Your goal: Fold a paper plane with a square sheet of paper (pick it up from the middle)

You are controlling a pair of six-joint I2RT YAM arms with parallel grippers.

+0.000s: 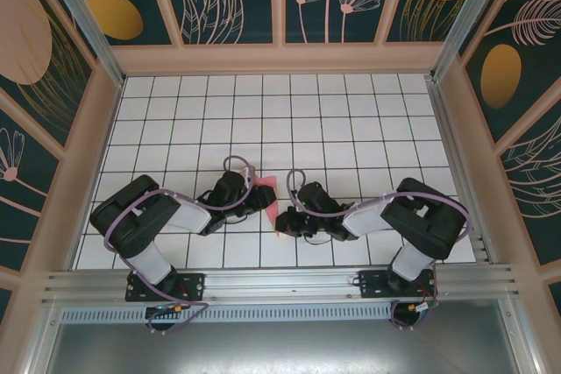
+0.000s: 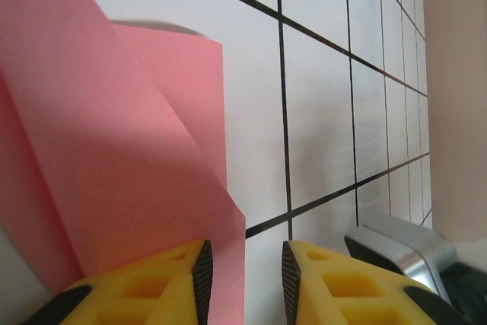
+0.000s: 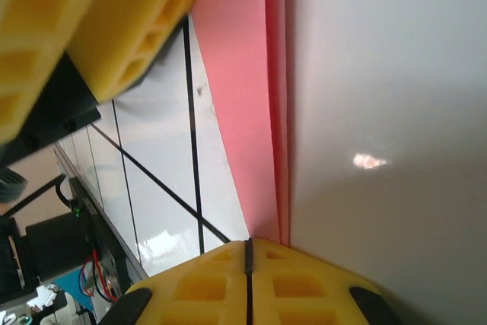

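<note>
Left hand (image 2: pixel 245 264), right hand (image 3: pixel 248 247), one pink sheet (image 2: pixel 114 150)

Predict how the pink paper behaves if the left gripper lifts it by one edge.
Likely floppy: the pink paper is a thin sheet, and one flap stands off the table. Probably very light, so a nudge may slide it on the smooth tiles. Its folded layers may spring open.

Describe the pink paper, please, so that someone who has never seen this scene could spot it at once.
Look at the white gridded table, towards the middle of its front edge. The paper sits there partly folded, between the left gripper and the right gripper. It is the one pink thing on the tiles.
</note>
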